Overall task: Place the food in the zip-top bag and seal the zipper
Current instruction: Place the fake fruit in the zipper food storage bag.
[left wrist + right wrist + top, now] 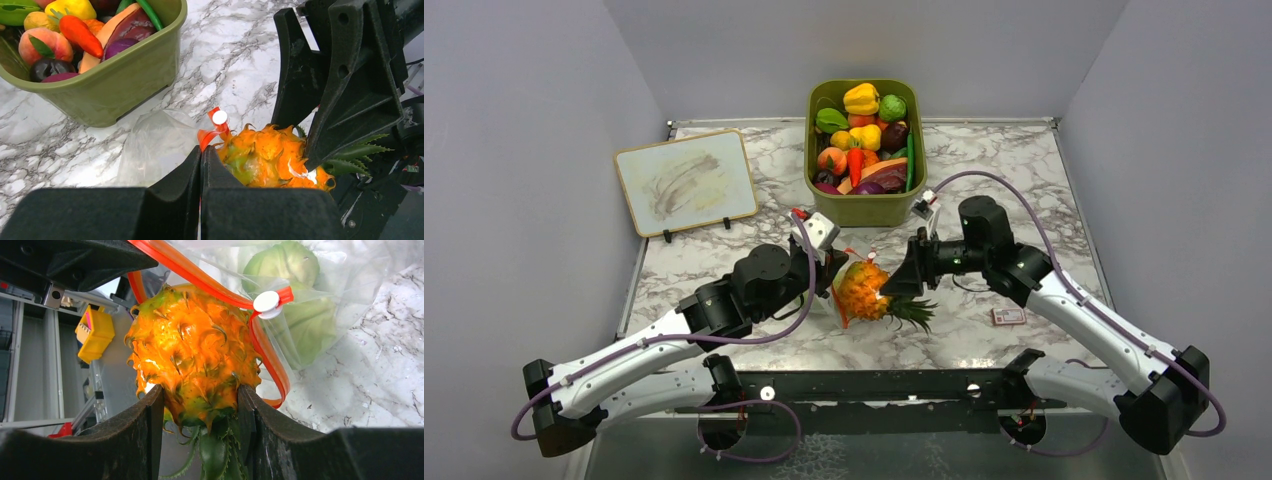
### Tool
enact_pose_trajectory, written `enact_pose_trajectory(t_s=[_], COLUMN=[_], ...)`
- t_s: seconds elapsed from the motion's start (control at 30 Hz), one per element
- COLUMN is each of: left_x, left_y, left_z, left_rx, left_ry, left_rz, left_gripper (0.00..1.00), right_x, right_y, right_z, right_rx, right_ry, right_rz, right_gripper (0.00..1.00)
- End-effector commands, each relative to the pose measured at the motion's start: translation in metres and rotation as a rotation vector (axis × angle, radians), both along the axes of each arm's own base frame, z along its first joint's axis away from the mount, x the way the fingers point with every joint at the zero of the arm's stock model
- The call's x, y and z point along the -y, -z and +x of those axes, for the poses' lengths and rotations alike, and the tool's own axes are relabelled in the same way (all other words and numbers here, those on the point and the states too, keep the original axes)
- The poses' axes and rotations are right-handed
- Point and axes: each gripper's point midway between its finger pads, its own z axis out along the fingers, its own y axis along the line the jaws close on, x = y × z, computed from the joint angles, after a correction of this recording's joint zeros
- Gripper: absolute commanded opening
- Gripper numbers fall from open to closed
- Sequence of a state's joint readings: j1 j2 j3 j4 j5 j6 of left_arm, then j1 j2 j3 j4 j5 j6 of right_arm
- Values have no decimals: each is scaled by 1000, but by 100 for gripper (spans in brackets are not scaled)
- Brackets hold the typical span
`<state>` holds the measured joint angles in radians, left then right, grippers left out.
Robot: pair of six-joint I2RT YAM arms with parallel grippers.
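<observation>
Spiky fruit (192, 355), perhaps inside crinkly bag (345, 275).

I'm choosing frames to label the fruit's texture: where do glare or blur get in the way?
Top external: even light, sharp, orange bumpy fruit small. Left wrist: white glare spot on the fruit, left gripper near the lens dark and soft. Right wrist: fruit's left side washed out; zip-top bag sheen veils the green balls.
</observation>
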<state>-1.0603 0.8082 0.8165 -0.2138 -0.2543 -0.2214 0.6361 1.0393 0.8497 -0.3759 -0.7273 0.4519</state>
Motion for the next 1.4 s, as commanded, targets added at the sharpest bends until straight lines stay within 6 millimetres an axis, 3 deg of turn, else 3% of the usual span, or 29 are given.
enact_pose_trajectory(t_s=[0.0, 0.23, 0.43, 0.77, 1.1, 1.37], left_x=[8, 13, 19, 30, 35, 41], left_y=[-20, -15, -13, -18, -11, -14], left_z=[-3, -6, -12, -29, -34, -47], left_rx=[20, 1, -20, -28, -45, -54], left_ry=[31, 55, 95, 201, 230, 310], left_rz=[-89, -94, -97, -171, -192, -211], left_gripper=[0, 0, 0, 0, 0, 0], right_x=[-5, -1, -11, -10, -32, -29], right_y=[-6, 3, -10, 14, -8, 4], right_z=[4, 20, 14, 30, 27, 32], right_rx=[-10, -7, -33, -102, -161, -263], right_ry=[17, 119, 106, 240, 267, 381], right_rz=[-11, -140, -91, -186, 65, 138], right_gripper=[4, 2, 2, 2, 3, 2])
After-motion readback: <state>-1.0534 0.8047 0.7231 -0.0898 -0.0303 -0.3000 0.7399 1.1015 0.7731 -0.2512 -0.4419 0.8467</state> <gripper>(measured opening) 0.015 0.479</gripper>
